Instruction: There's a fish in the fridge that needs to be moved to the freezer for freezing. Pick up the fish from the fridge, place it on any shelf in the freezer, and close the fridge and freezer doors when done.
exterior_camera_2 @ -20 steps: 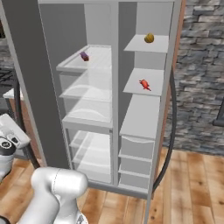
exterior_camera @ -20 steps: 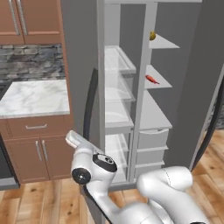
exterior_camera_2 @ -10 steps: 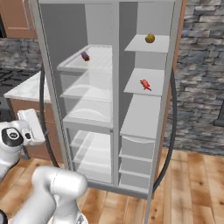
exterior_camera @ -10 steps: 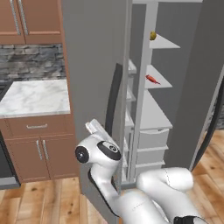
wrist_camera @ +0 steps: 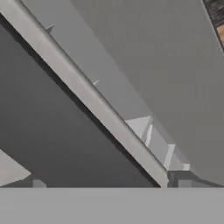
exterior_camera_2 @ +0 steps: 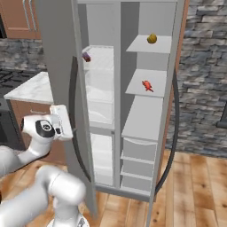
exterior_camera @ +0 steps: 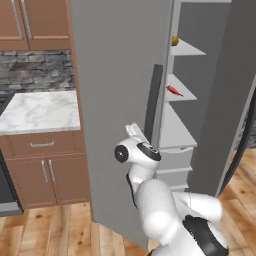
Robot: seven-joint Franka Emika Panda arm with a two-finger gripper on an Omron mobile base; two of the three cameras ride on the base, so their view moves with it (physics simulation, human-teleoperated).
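1. The room is a kitchen with a wood-plank floor [exterior_camera_2: 195, 186], a rough grey stone wall [exterior_camera_2: 204, 66] and brown wooden cabinets [exterior_camera: 40, 170] under a white marbled countertop [exterior_camera: 37, 110].
2. The tall grey unit stands ahead of the gripper [exterior_camera_2: 62, 122]. Its wide fridge door [exterior_camera: 117, 100] is swung partway across the opening, and its flat grey face hides most of the fridge [exterior_camera_2: 101, 88] in the left base view.
3. The gripper sits against the outer face of that door, beside the dark vertical bar handle [exterior_camera_2: 73, 115], with its jaws spread wide and nothing between them.
4. In the hand view the two dark finger tips [wrist_camera: 183, 180] rise on either side of a pale grey edge that runs diagonally across a dark panel; whether they touch it cannot be told.
5. The fish [exterior_camera_2: 146, 85] is a small slim red-orange thing lying on a solid pale grey shelf of the freezer [exterior_camera_2: 146, 115], beyond the gripper and higher than it, well apart.
6. A small yellow ball [exterior_camera_2: 152, 38] rests on the freezer shelf above the fish.
7. A dark purple cylinder [exterior_camera_2: 86, 56] lies on a clear glass shelf in the fridge, just past the door edge.
8. The narrower freezer door [exterior_camera: 225, 100] stands open on the far side of the unit from the gripper.
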